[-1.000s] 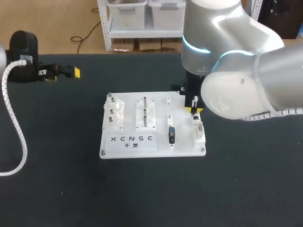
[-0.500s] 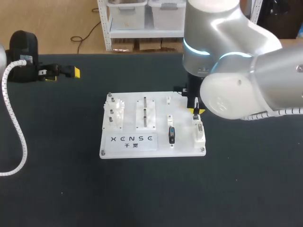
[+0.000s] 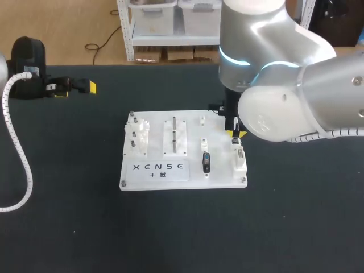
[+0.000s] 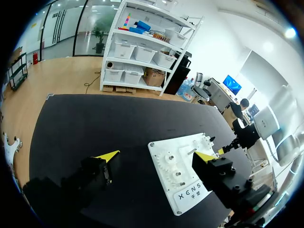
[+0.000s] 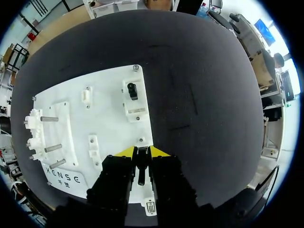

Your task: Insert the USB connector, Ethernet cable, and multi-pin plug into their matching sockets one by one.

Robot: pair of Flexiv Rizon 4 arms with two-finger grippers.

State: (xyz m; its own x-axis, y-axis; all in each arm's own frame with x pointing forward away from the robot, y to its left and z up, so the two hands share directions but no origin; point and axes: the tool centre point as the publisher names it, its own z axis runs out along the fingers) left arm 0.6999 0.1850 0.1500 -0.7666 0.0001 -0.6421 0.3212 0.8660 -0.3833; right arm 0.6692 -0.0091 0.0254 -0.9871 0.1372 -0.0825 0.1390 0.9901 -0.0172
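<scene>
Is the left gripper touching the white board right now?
Apart. The head view shows the left gripper off to the side, with a stretch of bare table between it and the board.

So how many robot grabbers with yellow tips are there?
2. The left gripper is at the far left of the table, open and empty. The right gripper is over the white board's right side, shut on a thin dark connector. None seems hidden.

Bright, even room light. The white board [image 3: 182,151] glares softly against the matte black table [image 3: 68,216]; highlights sheen the right arm [image 3: 284,85], upper right.
</scene>
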